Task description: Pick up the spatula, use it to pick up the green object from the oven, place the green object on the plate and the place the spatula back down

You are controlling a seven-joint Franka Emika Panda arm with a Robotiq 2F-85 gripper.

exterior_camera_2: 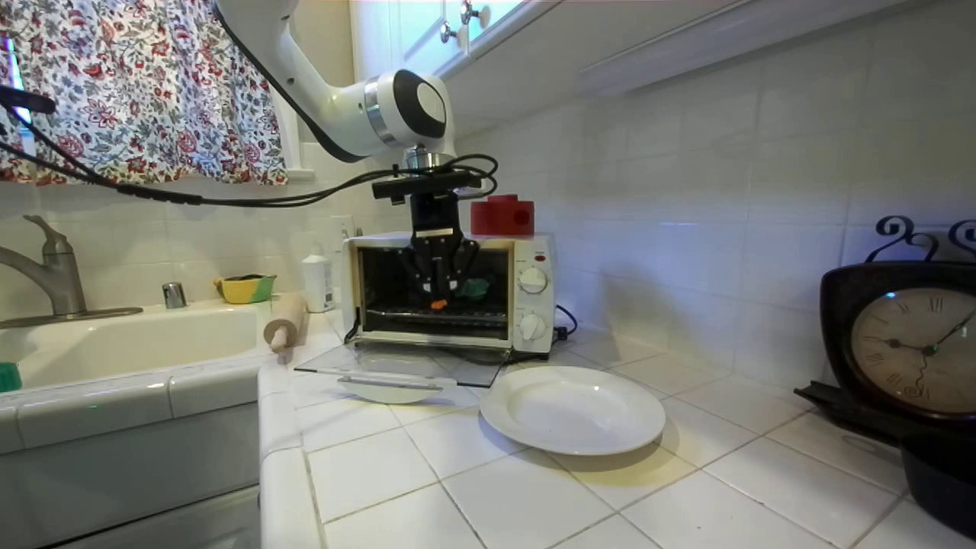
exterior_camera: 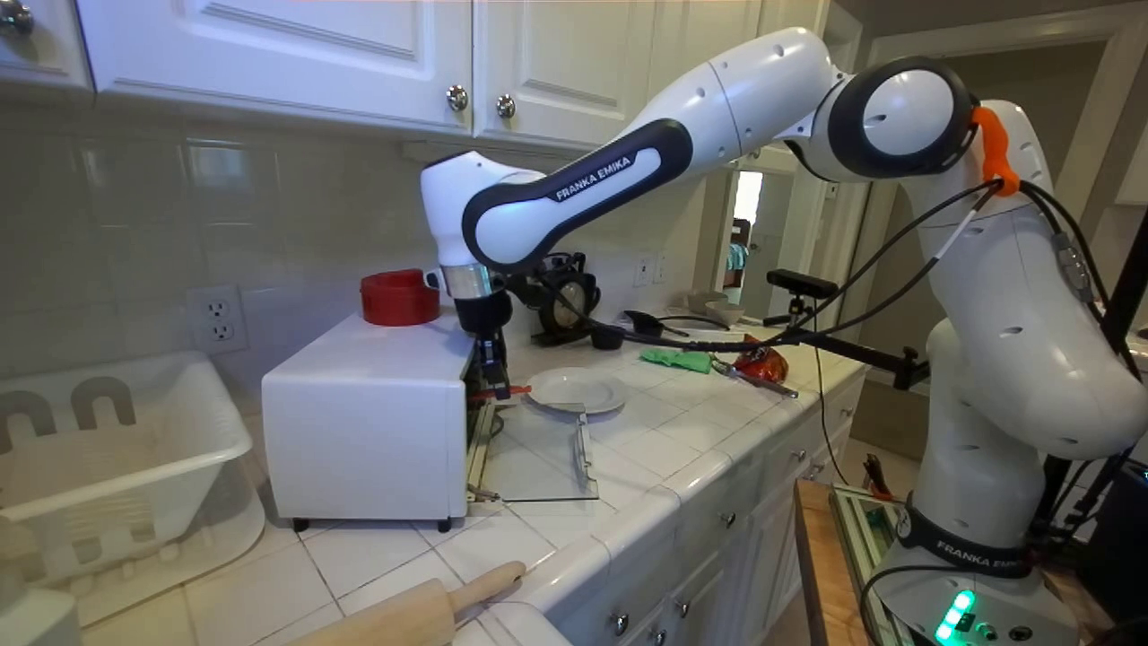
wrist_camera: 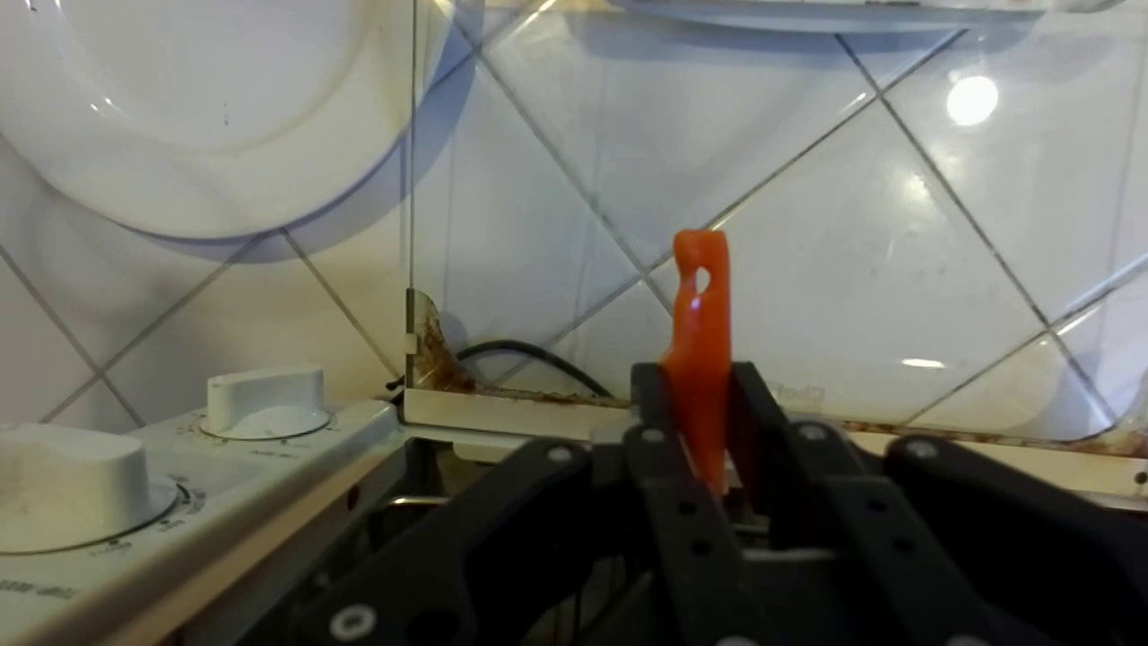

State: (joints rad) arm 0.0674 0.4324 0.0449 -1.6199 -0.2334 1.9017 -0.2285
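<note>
Pointing down by oven (exterior_camera: pixel 363 449), fingers (wrist_camera: pixel 655 449) pinching orange handle (wrist_camera: pixel 701 359)

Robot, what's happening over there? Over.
Gripper shut on orange-handled spatula. Green object in oven, unclear if scooped yet. Glass door down, seemingly not blocking.

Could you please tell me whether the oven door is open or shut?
Open: the glass door is lowered in front of the oven.

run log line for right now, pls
gripper: closed on spatula; oven: door down; green object: in oven, whether scooped unclear; plate: on counter
</note>
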